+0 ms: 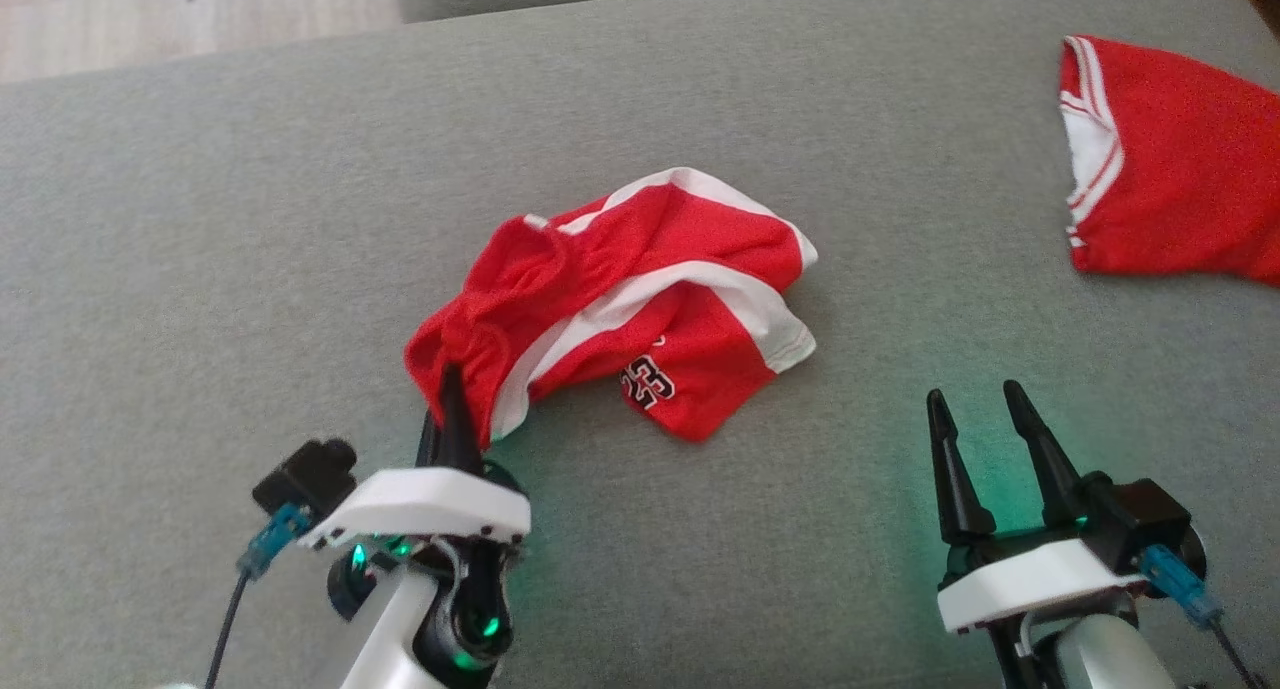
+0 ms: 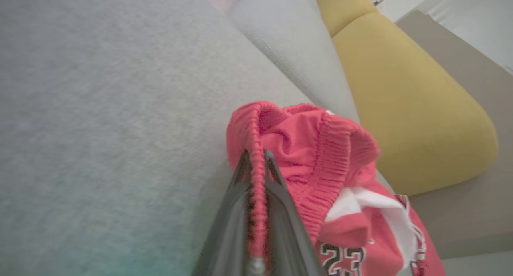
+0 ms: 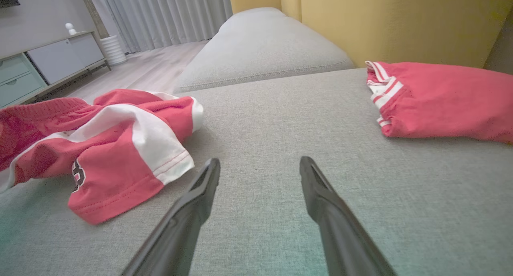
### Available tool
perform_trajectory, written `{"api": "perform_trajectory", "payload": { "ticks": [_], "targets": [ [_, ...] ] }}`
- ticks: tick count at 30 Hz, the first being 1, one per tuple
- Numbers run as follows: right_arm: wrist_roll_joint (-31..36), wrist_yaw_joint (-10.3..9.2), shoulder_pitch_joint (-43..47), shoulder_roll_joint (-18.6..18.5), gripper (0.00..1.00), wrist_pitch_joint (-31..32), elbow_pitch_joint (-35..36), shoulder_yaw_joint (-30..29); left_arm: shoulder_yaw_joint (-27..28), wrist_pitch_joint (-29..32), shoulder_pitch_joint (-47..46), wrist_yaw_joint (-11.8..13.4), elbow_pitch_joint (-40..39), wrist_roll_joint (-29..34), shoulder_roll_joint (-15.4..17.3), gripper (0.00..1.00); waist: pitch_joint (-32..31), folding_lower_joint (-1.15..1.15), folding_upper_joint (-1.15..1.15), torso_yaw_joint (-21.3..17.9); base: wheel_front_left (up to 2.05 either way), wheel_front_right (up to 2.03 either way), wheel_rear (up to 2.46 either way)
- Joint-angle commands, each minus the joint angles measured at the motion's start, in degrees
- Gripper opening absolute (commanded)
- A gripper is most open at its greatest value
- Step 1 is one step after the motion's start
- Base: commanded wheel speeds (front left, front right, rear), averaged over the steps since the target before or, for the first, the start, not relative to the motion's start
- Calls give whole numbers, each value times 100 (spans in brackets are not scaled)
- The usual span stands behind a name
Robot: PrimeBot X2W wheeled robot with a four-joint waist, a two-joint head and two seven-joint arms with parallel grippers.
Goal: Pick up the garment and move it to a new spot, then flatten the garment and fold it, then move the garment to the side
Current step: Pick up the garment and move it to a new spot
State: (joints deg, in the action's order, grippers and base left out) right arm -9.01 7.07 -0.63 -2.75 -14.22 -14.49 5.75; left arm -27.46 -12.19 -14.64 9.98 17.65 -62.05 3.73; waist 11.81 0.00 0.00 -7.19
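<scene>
Red against grey: pinching the garment (image 1: 640,299) at its ribbed waistband (image 2: 336,156) with the left gripper (image 1: 450,384), clamping the jaws together on the elastic. Leaving the rest lying crumpled in the middle of the sofa cushion (image 1: 250,219), number print (image 1: 648,384) facing up. Holding the right gripper (image 1: 975,394) over bare cushion, well apart from the cloth, showing the jaws wide apart with nothing between. Sharing the cushion with a second red garment (image 1: 1170,169), far right.
</scene>
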Motion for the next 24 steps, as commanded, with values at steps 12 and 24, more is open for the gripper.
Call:
{"api": "perform_trajectory", "payload": {
  "ticks": [12,24],
  "targets": [
    [362,42,20,-13,100,-77,50,111,565,-243,485,-235,525,-112,86,100,-353,0,0,584,0,0,0],
    [586,42,362,-13,100,-78,193,-278,1386,-279,1817,-20,-1163,3205,573,100,-864,0,0,742,0,0,0]
  ]
}}
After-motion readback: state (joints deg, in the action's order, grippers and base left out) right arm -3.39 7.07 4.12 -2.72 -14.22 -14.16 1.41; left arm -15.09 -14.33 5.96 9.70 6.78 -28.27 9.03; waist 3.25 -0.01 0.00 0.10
